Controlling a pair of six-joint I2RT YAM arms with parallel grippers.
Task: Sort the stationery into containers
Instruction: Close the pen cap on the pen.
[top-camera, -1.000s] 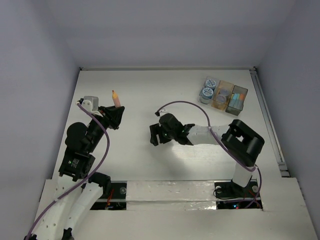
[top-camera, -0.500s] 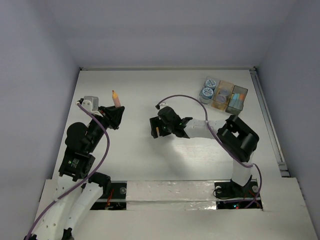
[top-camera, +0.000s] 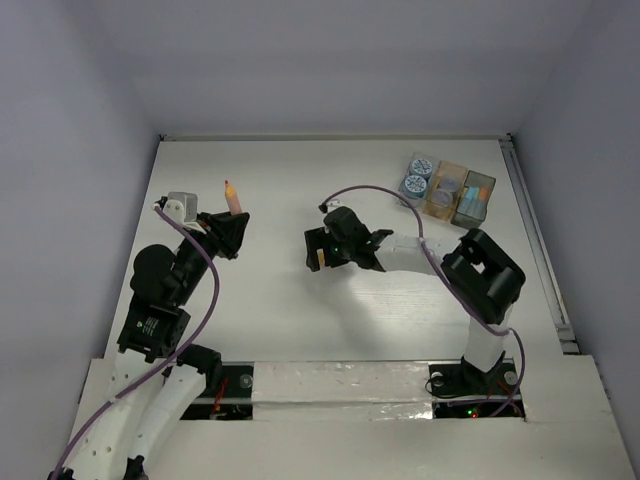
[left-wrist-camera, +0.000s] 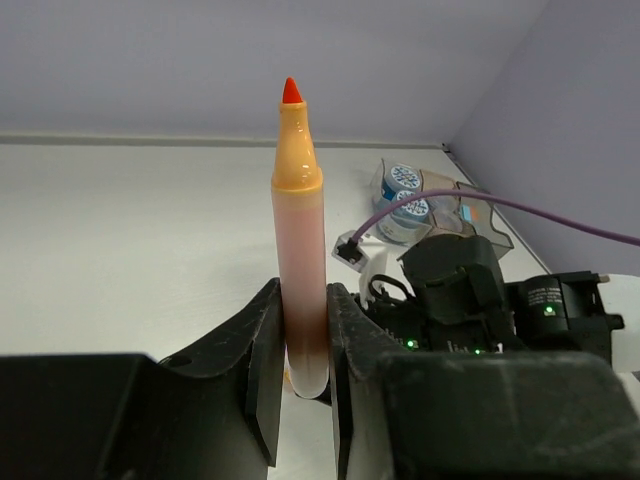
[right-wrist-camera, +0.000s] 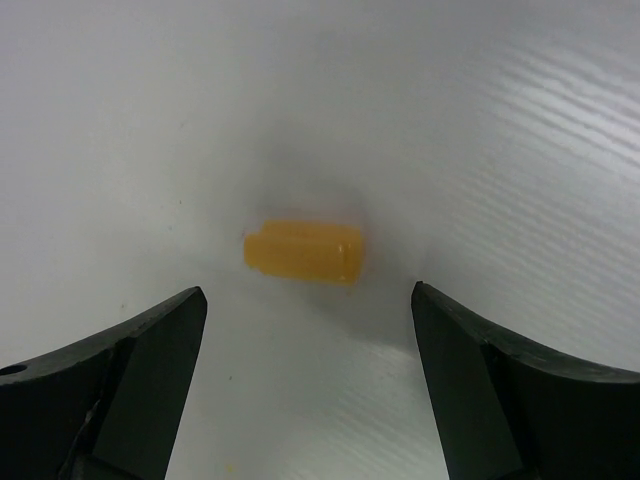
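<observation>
Hovering right hand (right-wrist-camera: 308, 292), jaws wide apart, straddles a small orange cap (right-wrist-camera: 304, 252) that lies on its side about mid-tabletop (top-camera: 280, 170). No contact yet; bare gaps show on both sides of the cap.

The left hand (left-wrist-camera: 303, 340) sits near the left edge, clamped on the lower barrel of an orange marker (left-wrist-camera: 300, 250). The marker stands upright, uncapped, with its red tip on top.

The amber box (top-camera: 443, 190) and grey box (top-camera: 474, 198) stand side by side near the far right corner. Two blue-white rolls (top-camera: 412, 186) sit just beside the amber one.

Handling, as a judgement:
- The cap looks like hard, smooth plastic, very light and stiff. It is probably slippery, and being rounded it may roll or squirt out if pinched off-centre.
- Best hold looks to be across the cap's mid-length, jaws squared to its sides, closing gently.
- The marker is likewise light and rigid. The low grip looks secure, but the exposed tip could smear whatever it touches.
- The cap likely belongs on this marker before boxing, though I can't confirm that.
</observation>
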